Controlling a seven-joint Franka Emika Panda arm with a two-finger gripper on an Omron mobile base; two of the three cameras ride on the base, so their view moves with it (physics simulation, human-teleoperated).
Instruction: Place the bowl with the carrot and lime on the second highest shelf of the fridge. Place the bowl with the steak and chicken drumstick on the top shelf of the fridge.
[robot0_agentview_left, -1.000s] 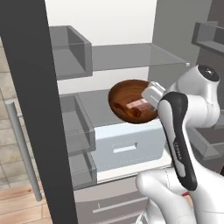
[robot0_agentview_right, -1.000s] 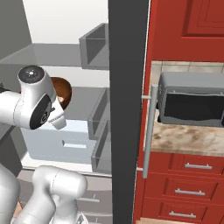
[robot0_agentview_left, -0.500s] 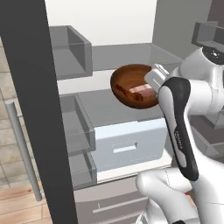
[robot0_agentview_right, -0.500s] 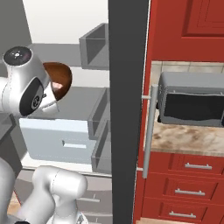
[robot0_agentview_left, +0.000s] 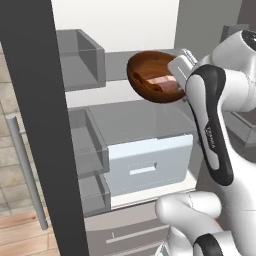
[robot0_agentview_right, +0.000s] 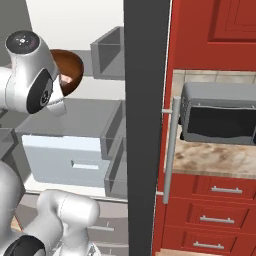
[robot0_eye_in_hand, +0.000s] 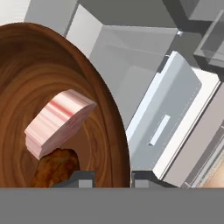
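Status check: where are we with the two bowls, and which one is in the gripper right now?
In hand: the gripper is shut on the rim of the bowl with the steak and chicken drumstick, held tilted in the air inside the open fridge; the steak and the chicken drumstick lie in it. Left: setting it on the top shelf. These views do not settle whether the carrot and lime bowl is already shelved.

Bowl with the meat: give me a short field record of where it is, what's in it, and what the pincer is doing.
bowl: dark wooden bowl, in the air inside the open fridge, tilted
contents: pink steak and brown drumstick, both lying inside
pincer: pincer shut on the bowl's rim
below bowl: glass shelf over a white drawer
placed: not yet, bowl touches no shelf
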